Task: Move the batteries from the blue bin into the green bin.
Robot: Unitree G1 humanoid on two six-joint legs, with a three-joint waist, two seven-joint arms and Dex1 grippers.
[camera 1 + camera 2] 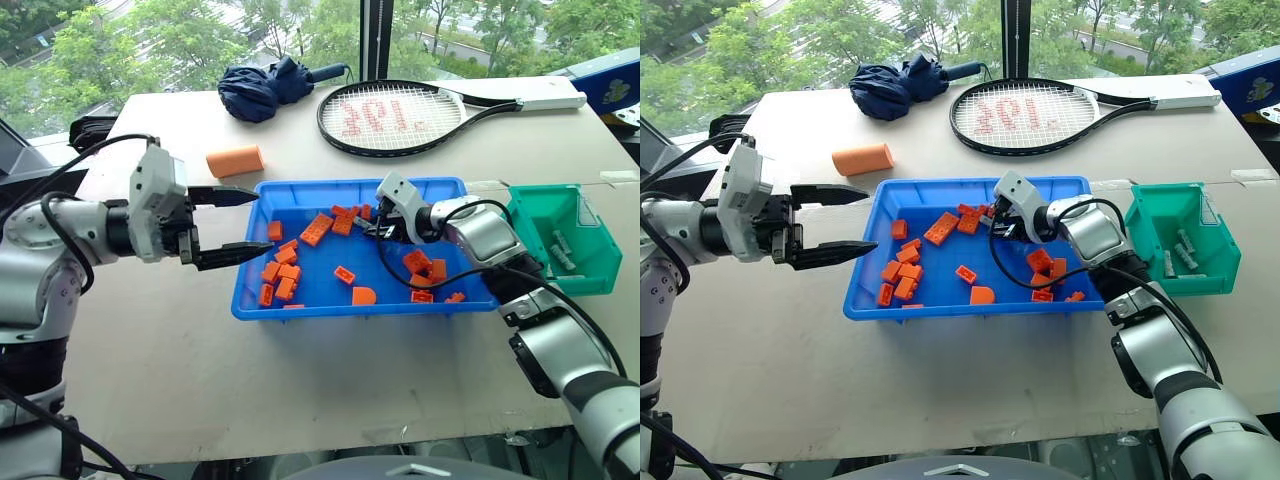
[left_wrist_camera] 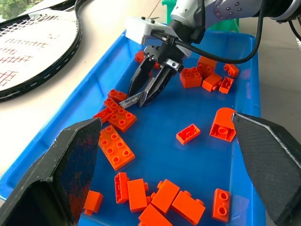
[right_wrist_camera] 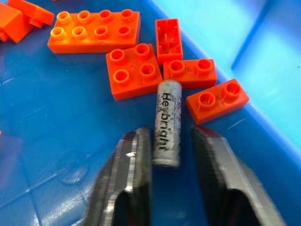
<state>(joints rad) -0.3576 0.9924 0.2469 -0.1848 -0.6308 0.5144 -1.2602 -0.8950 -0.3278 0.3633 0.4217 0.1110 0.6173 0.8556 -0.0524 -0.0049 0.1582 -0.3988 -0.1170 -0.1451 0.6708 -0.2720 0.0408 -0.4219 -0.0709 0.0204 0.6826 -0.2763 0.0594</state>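
Note:
The blue bin [image 1: 300, 312] lies mid-table and holds several orange bricks [image 1: 285, 275]. Among bricks near its far wall, a silver-grey battery [image 3: 167, 122] with black lettering lies on the blue floor. My right gripper [image 1: 372, 228] reaches down to it, one finger on each side of its near end, closing on the battery [image 2: 129, 100]. My left gripper [image 1: 260, 220] hovers open over the bin's left rim with nothing between its fingers. To the right stands the green bin [image 1: 590, 275], with a few batteries [image 1: 562, 248] inside.
A tennis racket [image 1: 400, 115] lies across the far side of the table. A folded dark-blue umbrella [image 1: 265, 88] and an orange cylinder [image 1: 235, 160] lie behind the blue bin. The bricks crowd round the battery.

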